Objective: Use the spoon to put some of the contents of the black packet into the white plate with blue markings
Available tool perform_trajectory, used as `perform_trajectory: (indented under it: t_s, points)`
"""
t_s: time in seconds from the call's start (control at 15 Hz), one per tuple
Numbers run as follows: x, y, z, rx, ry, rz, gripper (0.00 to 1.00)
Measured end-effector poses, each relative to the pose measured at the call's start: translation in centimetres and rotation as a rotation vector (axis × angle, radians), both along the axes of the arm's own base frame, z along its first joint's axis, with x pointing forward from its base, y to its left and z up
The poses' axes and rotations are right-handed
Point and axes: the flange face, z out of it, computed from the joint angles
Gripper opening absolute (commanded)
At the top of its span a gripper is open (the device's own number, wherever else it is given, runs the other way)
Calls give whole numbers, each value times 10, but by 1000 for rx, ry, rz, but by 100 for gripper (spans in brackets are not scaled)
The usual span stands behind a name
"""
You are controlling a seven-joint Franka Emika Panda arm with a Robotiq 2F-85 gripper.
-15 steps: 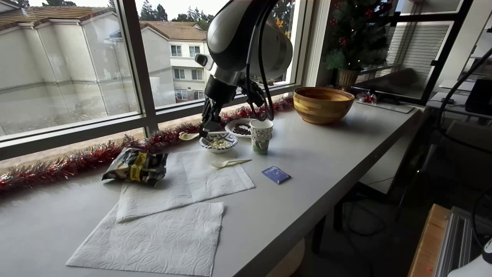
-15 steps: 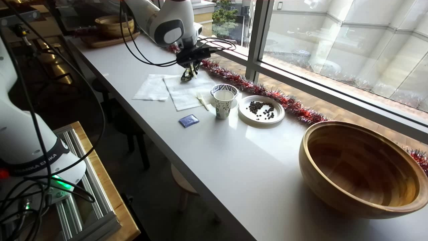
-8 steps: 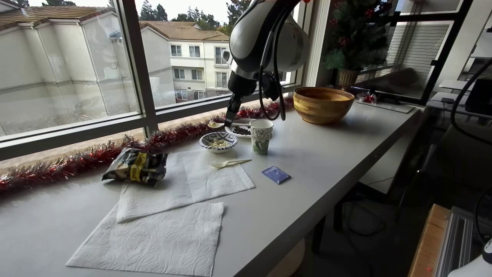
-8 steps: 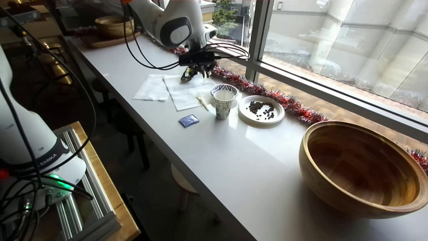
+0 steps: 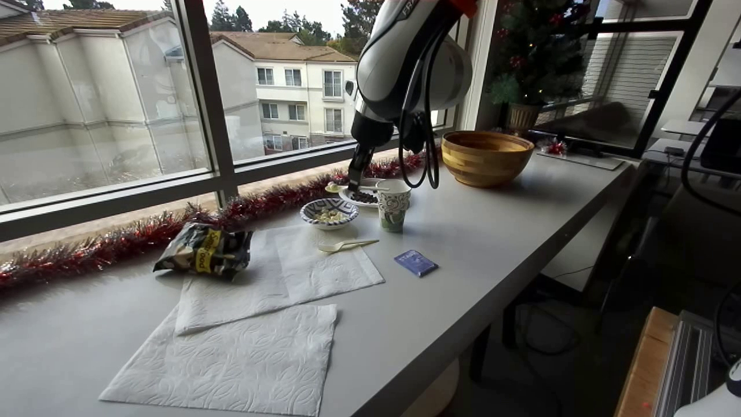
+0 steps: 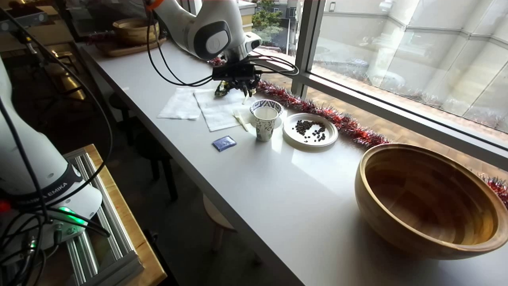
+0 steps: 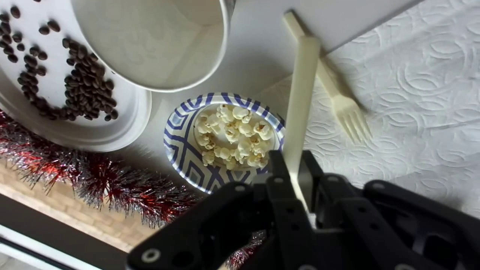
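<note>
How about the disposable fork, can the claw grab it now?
Probably not: the claw is closed on the disposable spoon, which also hides part of the disposable fork in the wrist view. The spoon would likely need setting down first.

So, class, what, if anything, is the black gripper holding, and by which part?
The black gripper holds the slim cream plastic-looking spoon by its handle, nearer the scoop than the free end.
</note>
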Motion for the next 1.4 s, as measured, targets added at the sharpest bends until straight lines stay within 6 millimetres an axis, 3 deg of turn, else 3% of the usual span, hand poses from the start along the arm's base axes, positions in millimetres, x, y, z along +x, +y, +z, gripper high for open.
perform_trajectory:
  t_s: [0.53, 0.87, 1.4]
  points:
    - [19, -16, -9, -86, 52, -126, 3]
    - [37, 2, -22, -181, 80, -141, 3]
    - [63, 39, -38, -490, 94, -108, 3]
